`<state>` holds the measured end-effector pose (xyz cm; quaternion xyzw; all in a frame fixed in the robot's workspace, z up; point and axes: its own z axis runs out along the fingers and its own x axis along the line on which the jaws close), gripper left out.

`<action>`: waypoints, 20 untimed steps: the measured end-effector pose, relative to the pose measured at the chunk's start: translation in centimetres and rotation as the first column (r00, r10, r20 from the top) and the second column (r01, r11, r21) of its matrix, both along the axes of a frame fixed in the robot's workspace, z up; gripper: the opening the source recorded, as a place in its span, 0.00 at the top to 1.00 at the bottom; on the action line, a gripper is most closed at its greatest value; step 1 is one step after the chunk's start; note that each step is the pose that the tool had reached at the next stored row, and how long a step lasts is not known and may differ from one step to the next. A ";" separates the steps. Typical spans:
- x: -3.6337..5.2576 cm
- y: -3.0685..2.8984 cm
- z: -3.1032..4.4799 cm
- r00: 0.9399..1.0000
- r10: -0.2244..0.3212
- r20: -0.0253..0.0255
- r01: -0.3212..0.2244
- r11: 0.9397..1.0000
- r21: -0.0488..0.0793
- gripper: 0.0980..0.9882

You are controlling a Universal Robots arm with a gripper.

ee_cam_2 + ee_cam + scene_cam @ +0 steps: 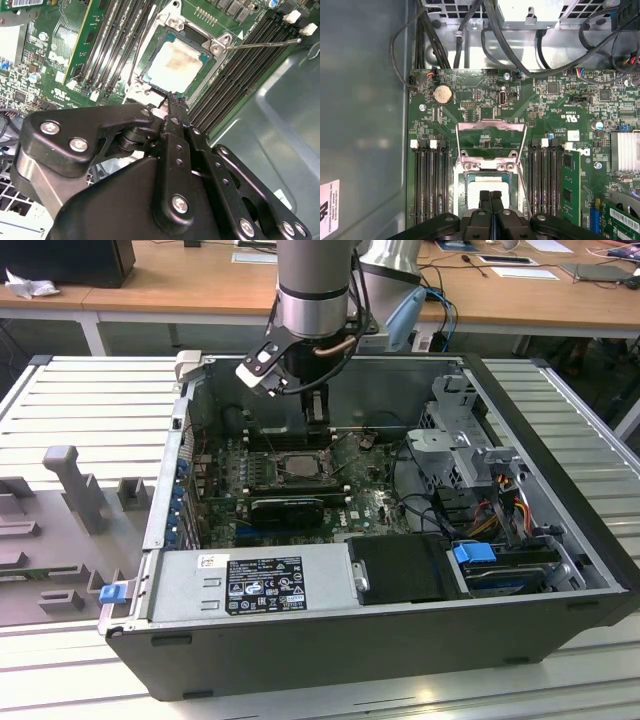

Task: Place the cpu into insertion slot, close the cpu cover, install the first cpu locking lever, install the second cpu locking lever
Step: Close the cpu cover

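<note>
Clenched gripper (490, 196) poised close over the seated cpu (175, 65).
The black fingers (174, 107) are pressed together and nothing is grasped. The square cpu is laid flat in the insertion slot (459, 175), its pale, smudged metal top turned upward. Beyond it, the thin silvery cpu cover (491, 126) is hinged open, and green board is seen through its square cut-out.

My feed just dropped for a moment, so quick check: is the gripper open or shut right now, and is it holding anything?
Gripper: shut, fingers pressed together, nothing seen between them, tips close to the cpu.
</note>
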<state>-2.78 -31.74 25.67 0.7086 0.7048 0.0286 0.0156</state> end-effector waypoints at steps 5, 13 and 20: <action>0.34 0.10 0.64 1.000 0.000 -0.001 0.000 1.000 0.000 0.99; 0.37 0.17 0.71 1.000 0.000 -0.001 0.000 1.000 -0.001 0.99; 0.81 0.22 0.72 1.000 0.000 -0.001 0.000 1.000 -0.002 0.99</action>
